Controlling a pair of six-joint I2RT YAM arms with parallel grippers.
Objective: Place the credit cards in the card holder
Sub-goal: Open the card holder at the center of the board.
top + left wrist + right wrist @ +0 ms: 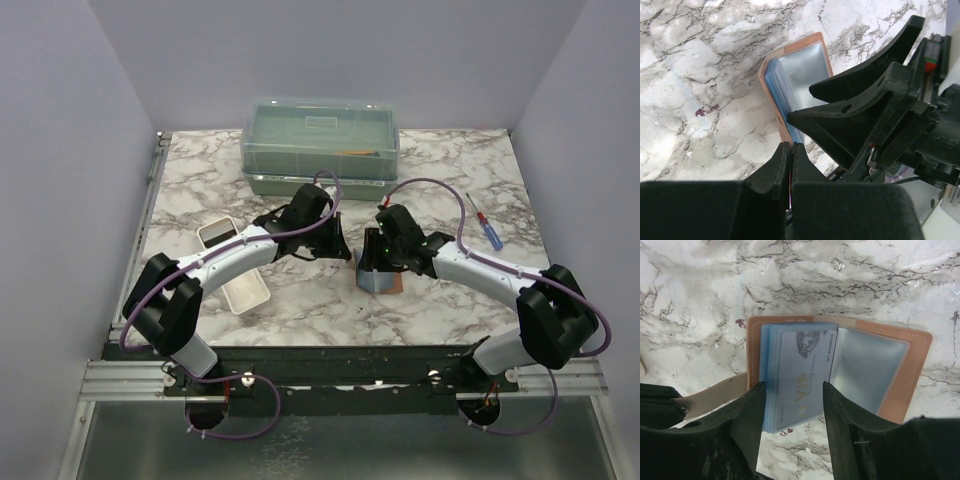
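The brown card holder (pixel 920 365) lies open on the marble table, with bluish-grey pockets inside. It also shows in the top view (pixel 385 283) and the left wrist view (pixel 805 65). A pale credit card (pixel 802 375) marked VIP lies on the holder's left pockets and sticks out past its near edge. My right gripper (pixel 793 386) is open, with its jaws on either side of that card's near end. My left gripper (pixel 790 145) is shut on the holder's brown snap tab, just left of the holder (pixel 338 240).
A translucent green lidded box (pixel 320 145) stands at the back centre. A long white tray (pixel 235 265) lies under the left arm. A screwdriver (pixel 487 222) lies at the right. The holder's snap tab (pixel 715 395) points left beside my right gripper's left jaw.
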